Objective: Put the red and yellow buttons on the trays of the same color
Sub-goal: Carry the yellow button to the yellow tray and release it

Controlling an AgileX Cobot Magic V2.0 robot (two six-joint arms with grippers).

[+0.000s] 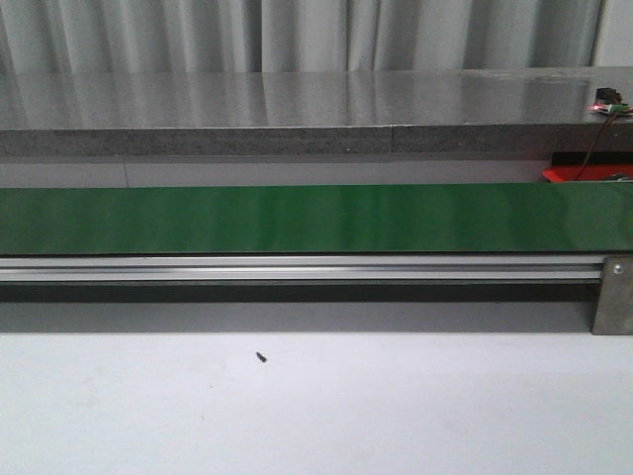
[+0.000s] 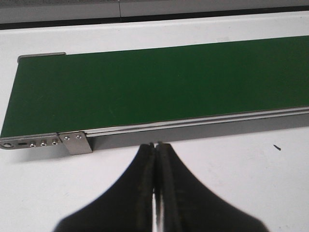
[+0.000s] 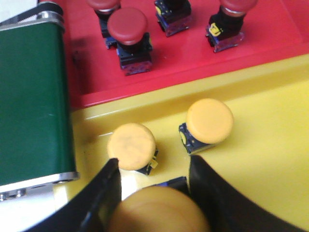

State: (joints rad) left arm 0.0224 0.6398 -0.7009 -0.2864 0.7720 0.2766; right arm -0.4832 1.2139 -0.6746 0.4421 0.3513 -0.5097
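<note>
Holding a yellow button (image 3: 157, 210) between its black fingers, the right gripper (image 3: 154, 193) hangs over the yellow tray (image 3: 270, 145), just beside the green belt (image 3: 34, 101). Two yellow buttons (image 3: 131, 146) sit on this tray already, and beyond them four red buttons (image 3: 127, 26) stand on the red tray (image 3: 270, 38). I judge the sorting well advanced. Free yellow floor remains away from the belt. The left gripper (image 2: 156, 147), jaws pressed together and empty, waits before the bare belt.
</note>
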